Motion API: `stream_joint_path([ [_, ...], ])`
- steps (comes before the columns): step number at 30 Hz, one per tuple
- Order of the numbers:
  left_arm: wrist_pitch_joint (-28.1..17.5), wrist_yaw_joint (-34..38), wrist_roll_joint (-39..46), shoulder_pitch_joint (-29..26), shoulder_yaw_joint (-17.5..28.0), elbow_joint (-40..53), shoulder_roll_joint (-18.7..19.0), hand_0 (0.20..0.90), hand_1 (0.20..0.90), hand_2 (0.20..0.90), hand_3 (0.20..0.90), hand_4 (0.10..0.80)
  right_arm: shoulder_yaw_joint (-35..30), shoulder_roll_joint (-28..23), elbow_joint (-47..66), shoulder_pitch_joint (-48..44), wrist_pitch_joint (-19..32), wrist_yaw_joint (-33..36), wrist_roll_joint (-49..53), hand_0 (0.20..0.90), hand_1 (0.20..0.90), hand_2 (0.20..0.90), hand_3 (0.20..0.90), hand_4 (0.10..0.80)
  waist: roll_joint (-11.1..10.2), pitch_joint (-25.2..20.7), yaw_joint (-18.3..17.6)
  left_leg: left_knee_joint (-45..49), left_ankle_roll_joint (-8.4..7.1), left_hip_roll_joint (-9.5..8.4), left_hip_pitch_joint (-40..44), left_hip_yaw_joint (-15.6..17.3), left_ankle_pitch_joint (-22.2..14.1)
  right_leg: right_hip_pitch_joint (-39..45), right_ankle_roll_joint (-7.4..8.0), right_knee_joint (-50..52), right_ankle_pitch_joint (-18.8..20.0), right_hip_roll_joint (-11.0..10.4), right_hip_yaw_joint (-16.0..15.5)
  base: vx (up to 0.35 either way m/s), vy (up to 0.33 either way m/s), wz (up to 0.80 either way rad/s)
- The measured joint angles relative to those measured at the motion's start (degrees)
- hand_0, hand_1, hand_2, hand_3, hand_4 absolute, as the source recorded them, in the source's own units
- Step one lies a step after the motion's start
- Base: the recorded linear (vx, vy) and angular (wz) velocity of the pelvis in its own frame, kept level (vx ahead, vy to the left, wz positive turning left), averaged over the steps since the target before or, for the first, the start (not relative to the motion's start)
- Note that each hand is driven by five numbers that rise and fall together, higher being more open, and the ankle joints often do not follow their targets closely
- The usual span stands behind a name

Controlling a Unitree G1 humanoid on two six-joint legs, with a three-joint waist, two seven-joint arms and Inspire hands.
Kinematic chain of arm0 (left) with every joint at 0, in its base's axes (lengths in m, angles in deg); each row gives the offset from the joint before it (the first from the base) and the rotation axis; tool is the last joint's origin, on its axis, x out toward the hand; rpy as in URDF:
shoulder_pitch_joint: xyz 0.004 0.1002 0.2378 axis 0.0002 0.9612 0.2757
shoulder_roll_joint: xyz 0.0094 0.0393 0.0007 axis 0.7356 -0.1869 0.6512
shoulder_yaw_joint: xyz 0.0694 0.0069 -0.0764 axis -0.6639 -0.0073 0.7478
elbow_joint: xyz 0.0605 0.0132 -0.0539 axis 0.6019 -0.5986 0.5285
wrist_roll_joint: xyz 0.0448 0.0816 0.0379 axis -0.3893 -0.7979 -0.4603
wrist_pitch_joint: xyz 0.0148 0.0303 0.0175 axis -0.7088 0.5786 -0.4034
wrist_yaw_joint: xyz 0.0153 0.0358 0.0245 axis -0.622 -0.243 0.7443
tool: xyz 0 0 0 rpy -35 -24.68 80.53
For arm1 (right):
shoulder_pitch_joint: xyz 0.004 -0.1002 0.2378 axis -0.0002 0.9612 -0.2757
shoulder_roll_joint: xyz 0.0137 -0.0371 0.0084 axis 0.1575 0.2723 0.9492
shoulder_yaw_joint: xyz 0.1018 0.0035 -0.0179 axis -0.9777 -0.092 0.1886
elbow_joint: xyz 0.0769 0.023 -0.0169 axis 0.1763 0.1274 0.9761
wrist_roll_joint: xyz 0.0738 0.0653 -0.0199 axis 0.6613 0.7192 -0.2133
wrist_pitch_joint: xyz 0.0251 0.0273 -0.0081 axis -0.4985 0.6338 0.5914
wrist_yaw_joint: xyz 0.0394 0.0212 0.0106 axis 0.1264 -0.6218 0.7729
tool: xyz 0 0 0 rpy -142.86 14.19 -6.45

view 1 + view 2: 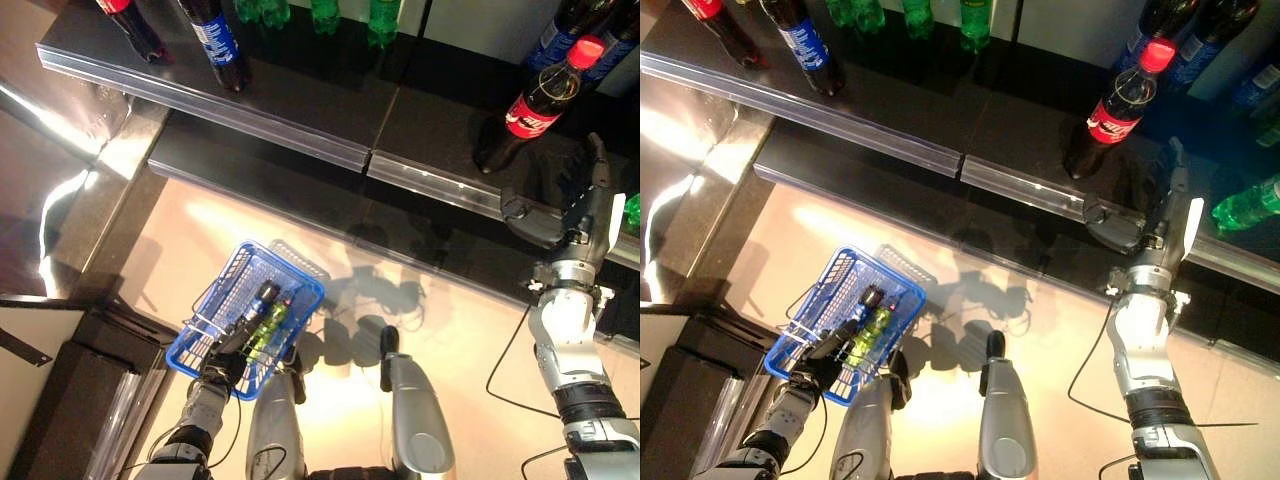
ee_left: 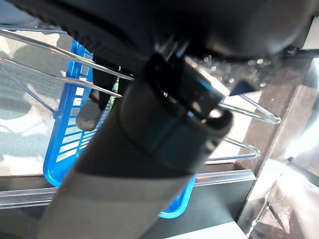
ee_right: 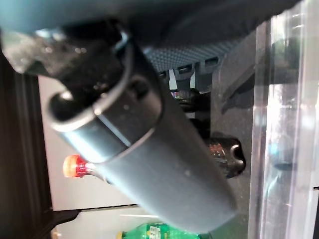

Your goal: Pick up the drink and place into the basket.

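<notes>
A cola bottle (image 1: pixel 535 105) with a red cap and red label stands on the dark shelf (image 1: pixel 420 120) at the upper right. My right hand (image 1: pixel 585 215) is open just to the right of it, fingers straight and thumb spread toward the bottle, not touching it. In the right wrist view the bottle's red cap (image 3: pixel 75 166) shows past the thumb. At the lower left my left hand (image 1: pixel 225 355) is shut on the wire handle of a blue basket (image 1: pixel 215 290). A dark bottle (image 1: pixel 262 298) and a green bottle (image 1: pixel 270 322) lie inside it.
Several more bottles stand on the shelf: dark ones at the far left, green ones (image 1: pixel 325 12) at the middle, a green one (image 1: pixel 1245 205) by my right hand. A clear rail (image 1: pixel 300 135) runs along the shelf's front edge.
</notes>
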Motion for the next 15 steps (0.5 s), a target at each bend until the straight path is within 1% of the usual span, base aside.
stream_joint_path([
  [2, 0.5, 0.0, -0.2, 0.0, 0.0, -0.1, 0.0, 0.300, 0.300, 0.300, 0.200, 0.100, 0.0, -0.3, -0.5, -0.5, -1.5, -0.9, 0.9, 0.900, 0.900, 0.900, 0.900, 0.800, 0.1, 0.0, 0.1, 0.0, 0.00, 0.01, 0.5, -0.2, 0.0, 0.7, 0.01, -0.1, 0.0, 0.0, -0.2, 0.042, -0.024, 0.04],
  [5, 1.3, 0.0, -0.3, 0.0, 0.0, 0.1, 0.4, 0.300, 0.300, 0.300, 0.200, 0.100, 0.1, -1.6, -1.5, -0.8, -2.7, -1.8, 1.8, 0.900, 0.900, 0.900, 0.900, 0.800, 0.2, 0.0, 0.5, 0.2, 0.00, 0.01, 0.6, -0.5, 0.0, 1.2, 0.14, -0.3, -0.1, 0.0, -0.5, 0.040, -0.012, 0.04],
  [9, 1.7, -0.1, -0.3, 0.1, 0.1, -0.1, 0.5, 0.300, 0.300, 0.300, 0.200, 0.100, 0.1, -2.0, -2.6, -1.1, -3.7, -2.2, 2.4, 0.900, 0.900, 0.900, 0.900, 0.800, 0.3, 0.0, 1.2, 0.0, 0.01, 0.04, 1.5, -0.6, 0.0, 2.3, 0.26, -0.7, -0.1, 0.0, -0.6, 0.055, -0.012, 0.01],
  [11, 1.9, -0.1, -0.3, 0.1, 0.1, -0.1, 0.5, 0.300, 0.300, 0.300, 0.200, 0.100, 0.1, -2.7, -3.0, -1.3, -5.2, -3.3, 3.3, 0.900, 0.900, 0.900, 0.900, 0.800, 0.4, 0.0, 1.3, 0.1, 0.03, 0.06, 1.6, -1.0, -0.2, 2.9, 0.24, -0.9, -0.1, 0.1, -1.0, 0.083, -0.032, 0.10],
  [15, 3.1, -0.1, -2.3, 0.1, 1.2, -0.2, 0.7, 0.300, 0.300, 0.300, 0.200, 0.100, 0.1, -3.7, -5.5, -2.1, -6.5, -4.3, 4.0, 0.900, 0.900, 0.900, 0.900, 0.800, 0.4, 0.0, 1.6, 0.7, 0.07, 0.19, 2.4, -1.3, -0.3, 4.5, 0.17, -1.4, -0.1, 0.0, -1.7, 0.072, -0.023, 0.09],
])
